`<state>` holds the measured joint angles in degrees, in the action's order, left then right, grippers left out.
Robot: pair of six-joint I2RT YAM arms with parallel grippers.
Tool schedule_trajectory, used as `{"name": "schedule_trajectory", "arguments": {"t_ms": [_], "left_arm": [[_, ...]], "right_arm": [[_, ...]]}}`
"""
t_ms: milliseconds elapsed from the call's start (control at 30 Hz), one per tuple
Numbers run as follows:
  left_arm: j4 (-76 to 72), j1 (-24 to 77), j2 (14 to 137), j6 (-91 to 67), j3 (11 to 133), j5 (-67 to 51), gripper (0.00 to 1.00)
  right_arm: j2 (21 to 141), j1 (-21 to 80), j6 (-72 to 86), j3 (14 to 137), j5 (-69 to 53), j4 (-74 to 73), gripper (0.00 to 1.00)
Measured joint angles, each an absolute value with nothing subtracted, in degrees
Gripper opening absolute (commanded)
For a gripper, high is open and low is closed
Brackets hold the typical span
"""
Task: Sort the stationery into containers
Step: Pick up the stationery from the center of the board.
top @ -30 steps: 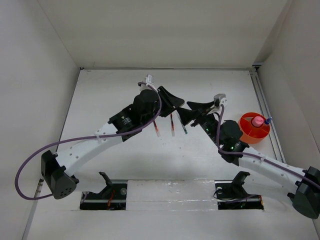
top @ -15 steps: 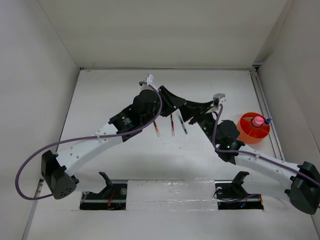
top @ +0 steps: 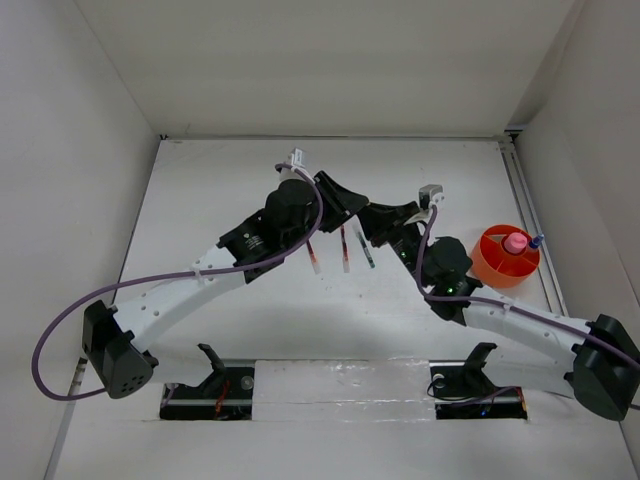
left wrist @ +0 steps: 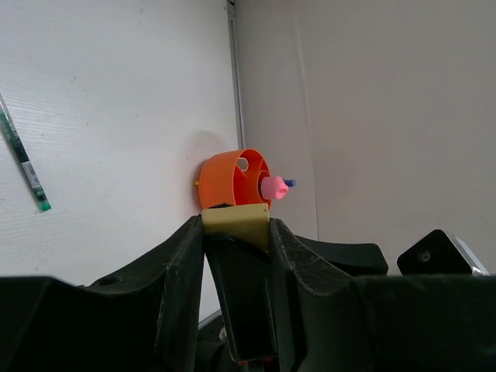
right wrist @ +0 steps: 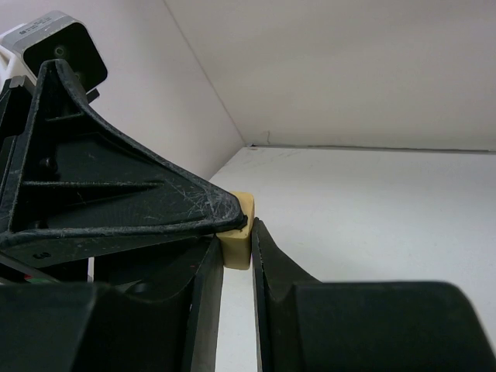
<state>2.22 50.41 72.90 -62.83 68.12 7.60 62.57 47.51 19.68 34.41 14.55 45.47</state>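
Observation:
The tan eraser [left wrist: 236,215] sits pinched between my left gripper's [left wrist: 236,226] fingers, held above the table. My right gripper [right wrist: 235,249] has come in from the opposite side, and its two fingers press on the same eraser [right wrist: 236,232], just under the left fingertip [right wrist: 225,217]. From above, the left gripper [top: 352,203] and the right gripper [top: 374,220] meet tip to tip and hide the eraser. Two red pens [top: 345,250] and a green pen [top: 364,248] lie on the table below them. The orange tub [top: 495,270] holds the pink-capped cylinder [top: 515,242] and a blue-capped bottle [top: 537,241].
The tub [left wrist: 221,182] stands close to the right wall and a rail [top: 525,200] along the table's edge. White walls enclose the table on the left, back and right. The green pen [left wrist: 23,159] lies beside the two red pens on the white surface.
My right arm has reached left to the left gripper, and its jaws have closed from wide open onto the eraser. The left arm has stayed put.

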Motion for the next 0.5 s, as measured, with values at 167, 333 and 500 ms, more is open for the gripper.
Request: {"name": "schedule_trajectory", "arguments": {"t_ms": [167, 333, 500], "left_arm": [[2.3, 50.4, 72.9, -62.8, 68.1, 8.0, 0.06], [2.9, 50.5, 72.9, -61.6, 68.1, 8.2, 0.73], [5.7, 51.0, 72.9, -60.2, 69.8, 9.6, 1.00]], "right_arm": [[62.7, 47.5, 19.6, 34.5, 14.6, 45.5, 0.00], [62.6, 47.5, 19.0, 34.7, 14.6, 44.0, 0.00], [60.8, 47.4, 18.5, 34.9, 16.8, 38.4, 0.00]]}}
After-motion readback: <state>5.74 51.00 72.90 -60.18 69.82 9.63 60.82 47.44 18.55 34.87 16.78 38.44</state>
